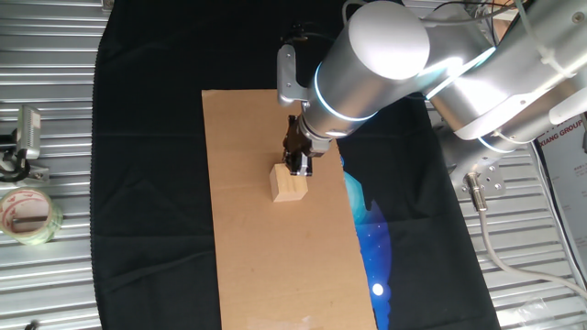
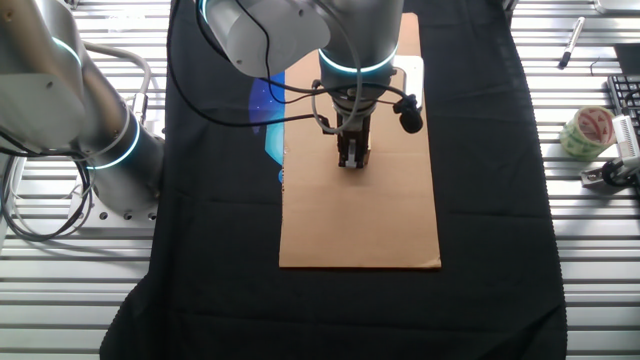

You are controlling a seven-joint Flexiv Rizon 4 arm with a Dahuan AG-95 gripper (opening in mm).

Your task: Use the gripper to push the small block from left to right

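The small block, a light tan wooden cube, sits on the long brown cardboard sheet near its middle. My gripper points down from the silver arm with the glowing ring, its narrow black fingers together and empty. Its tip stands right against the block's upper right corner, touching or nearly touching it. In the other fixed view my gripper stands over the cardboard sheet and hides most of the block behind it.
A black cloth with a blue print covers the table under the cardboard. A tape roll lies on the metal surface at the left; it also shows in the other fixed view, beside a metal clip.
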